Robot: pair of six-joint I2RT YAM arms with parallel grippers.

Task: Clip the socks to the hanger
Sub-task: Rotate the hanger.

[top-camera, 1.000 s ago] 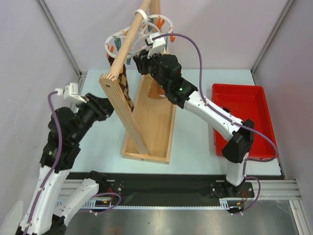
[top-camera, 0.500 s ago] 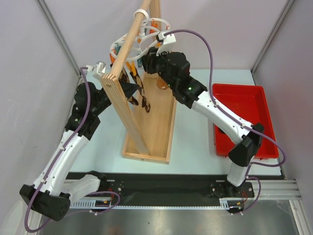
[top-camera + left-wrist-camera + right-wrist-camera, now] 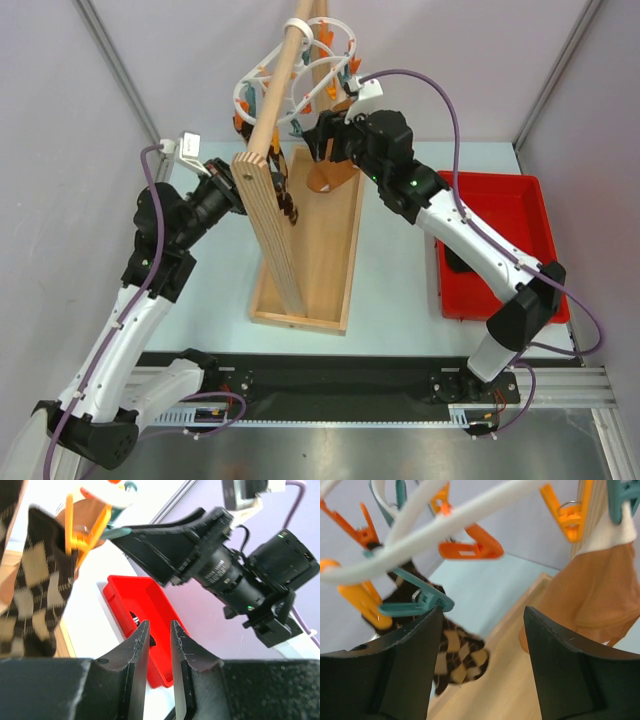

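The white ring hanger (image 3: pixel 300 75) hangs from the wooden pole, with orange and teal pegs. The argyle sock (image 3: pixel 286 203) hangs from an orange peg (image 3: pixel 80 535); it shows in the left wrist view (image 3: pixel 35 590) and the right wrist view (image 3: pixel 457 660). The tan sock (image 3: pixel 325 178) hangs from a teal peg (image 3: pixel 625 500) and shows in the right wrist view (image 3: pixel 600 595). The black striped sock (image 3: pixel 456 262) lies in the red tray. My left gripper (image 3: pixel 156 645) is empty, its jaws a narrow gap apart, left of the argyle sock. My right gripper (image 3: pixel 482 617) is wide open under the ring, one finger against a teal peg (image 3: pixel 415 600).
The wooden stand has a slanted upright (image 3: pixel 268 225), a long pole (image 3: pixel 282 75) and a tray-like base (image 3: pixel 330 260). The red tray (image 3: pixel 520 215) stands at the right. Grey walls close in the left, back and right.
My left arm swung in from the left to just behind the wooden upright. The right gripper sank and shifted right, and the hanger swung with it. The argyle sock now hangs free.
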